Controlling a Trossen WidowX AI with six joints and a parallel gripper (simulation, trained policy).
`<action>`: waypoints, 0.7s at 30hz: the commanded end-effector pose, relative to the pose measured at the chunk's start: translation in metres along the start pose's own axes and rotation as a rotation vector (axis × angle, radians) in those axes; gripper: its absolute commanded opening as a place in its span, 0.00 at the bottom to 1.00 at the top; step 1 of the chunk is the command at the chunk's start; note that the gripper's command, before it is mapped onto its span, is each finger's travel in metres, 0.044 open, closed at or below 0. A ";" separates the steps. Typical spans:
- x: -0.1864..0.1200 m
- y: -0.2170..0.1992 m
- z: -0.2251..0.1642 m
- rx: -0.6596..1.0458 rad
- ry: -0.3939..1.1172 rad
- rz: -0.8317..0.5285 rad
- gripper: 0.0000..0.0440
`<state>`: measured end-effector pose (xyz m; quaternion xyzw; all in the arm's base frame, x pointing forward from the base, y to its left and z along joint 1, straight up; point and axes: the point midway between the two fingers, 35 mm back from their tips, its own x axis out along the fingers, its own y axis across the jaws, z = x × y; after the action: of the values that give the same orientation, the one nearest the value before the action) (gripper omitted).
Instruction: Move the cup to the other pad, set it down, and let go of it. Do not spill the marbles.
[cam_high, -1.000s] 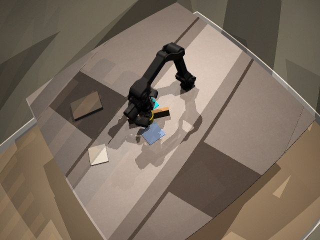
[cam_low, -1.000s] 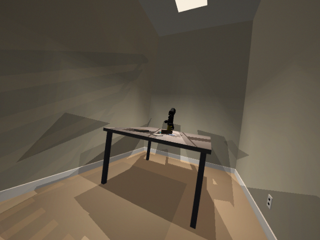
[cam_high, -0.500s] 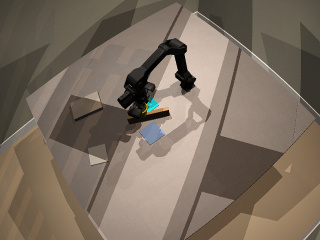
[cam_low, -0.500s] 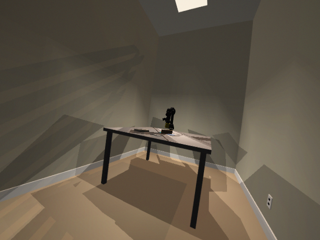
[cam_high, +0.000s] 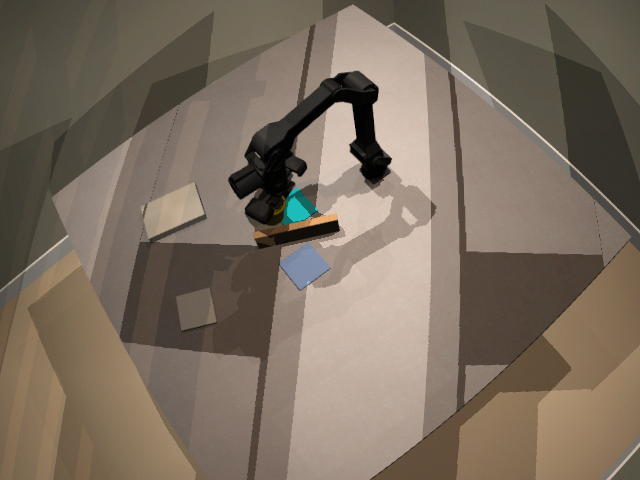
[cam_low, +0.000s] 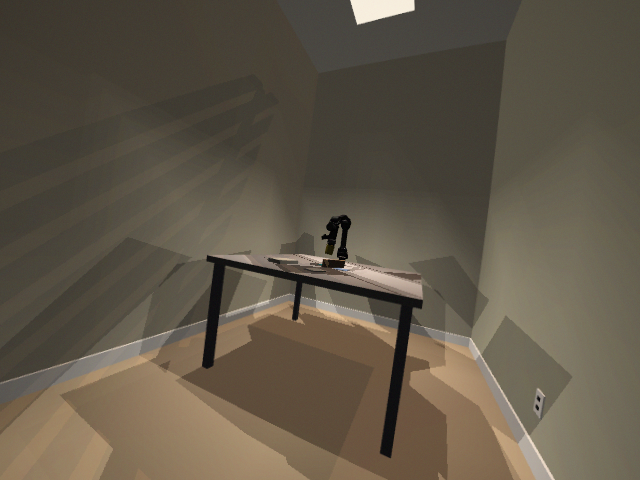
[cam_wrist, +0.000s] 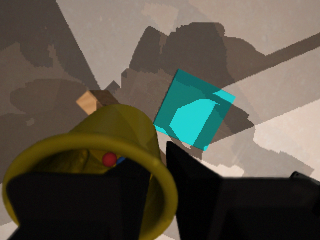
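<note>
The yellow cup (cam_high: 281, 207) (cam_low: 329, 249) (cam_wrist: 117, 122) hangs in the air, slightly tilted, with a red marble (cam_wrist: 109, 159) and a blue marble (cam_wrist: 120, 161) inside. My gripper (cam_wrist: 159, 146) is shut on the cup's wall, with one finger inside and one outside. The fingers hide part of the cup's inside. The cyan pad (cam_high: 299, 207) (cam_wrist: 192, 117) lies just right of the cup in the top view. The blue pad (cam_high: 305, 266) lies on the other side of the wooden bar and is out of the wrist view.
The wooden bar (cam_high: 310, 225) (cam_low: 334, 263) (cam_wrist: 88, 102) stands between the two pads, its left end near and below the cup. A large cream block (cam_high: 174, 210) lies to the left in the top view, and a smaller pale tile (cam_high: 196, 310) lies at the lower left.
</note>
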<state>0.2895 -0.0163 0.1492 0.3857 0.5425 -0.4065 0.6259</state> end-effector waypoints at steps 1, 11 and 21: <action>0.001 -0.006 0.007 0.022 -0.017 0.020 0.00; 0.016 -0.019 0.018 0.072 -0.032 0.036 0.00; 0.037 -0.033 0.020 0.112 -0.037 0.040 0.00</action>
<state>0.2734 -0.0473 0.1176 0.4195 0.5064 -0.4296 0.6189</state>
